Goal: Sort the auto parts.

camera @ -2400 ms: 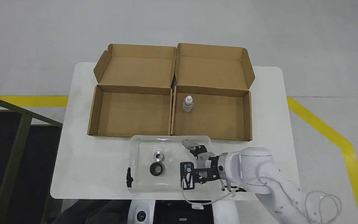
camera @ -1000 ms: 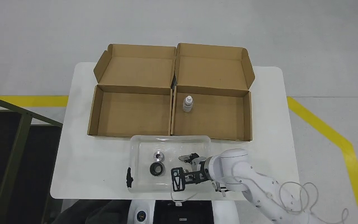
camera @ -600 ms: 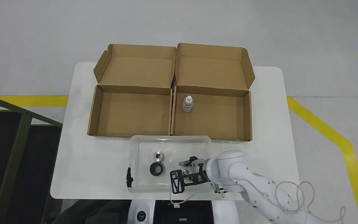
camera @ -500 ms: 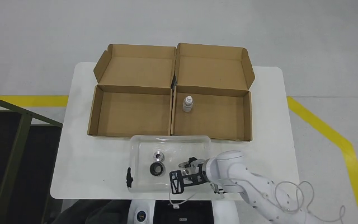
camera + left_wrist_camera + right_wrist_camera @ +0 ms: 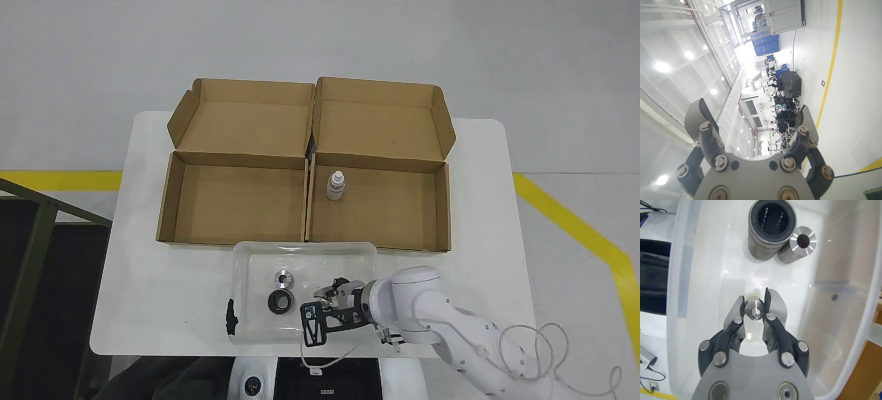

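a large factory hall or industrial robotics lab. the left wrist view looks across a wide, pale glossy floor (image 5: 851, 75) marked with a yellow line (image 5: 831, 62), under a high white ceiling with rows of round lamps (image 5: 660, 66). at the far side stand a metal-framed enclosure (image 5: 783, 15), blue machine cabinets (image 5: 765, 44) and what seem to be benches crowded with dark equipment (image 5: 789, 89), too small to tell apart. from above, a white table (image 5: 480, 190) bearing two open cardboard boxes (image 5: 235, 205) stands on similar yellow-taped grey flooring.
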Available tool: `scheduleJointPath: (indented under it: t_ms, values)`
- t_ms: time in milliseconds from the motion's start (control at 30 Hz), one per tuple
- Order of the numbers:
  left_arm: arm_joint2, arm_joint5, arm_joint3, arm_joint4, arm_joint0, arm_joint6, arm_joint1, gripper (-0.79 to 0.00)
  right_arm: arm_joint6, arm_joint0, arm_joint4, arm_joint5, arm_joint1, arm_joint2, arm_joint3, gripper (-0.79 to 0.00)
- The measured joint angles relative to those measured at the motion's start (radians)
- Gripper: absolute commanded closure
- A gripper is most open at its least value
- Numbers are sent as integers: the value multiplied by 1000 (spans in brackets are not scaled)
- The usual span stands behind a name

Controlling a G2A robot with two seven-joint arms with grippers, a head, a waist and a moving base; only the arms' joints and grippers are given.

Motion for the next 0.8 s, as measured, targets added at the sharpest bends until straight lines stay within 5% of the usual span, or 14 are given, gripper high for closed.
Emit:
scheduleJointPath:
  t_ms: [467, 800]
  values:
    - [0, 0, 0, 0, 0, 0, 0, -785, -309, -40, -108, 41, 21, 103, -98, 0]
    - [0, 0, 0, 0, 0, 0, 0, -785, -628, -118, -173, 185, 32, 193, -120, 0]
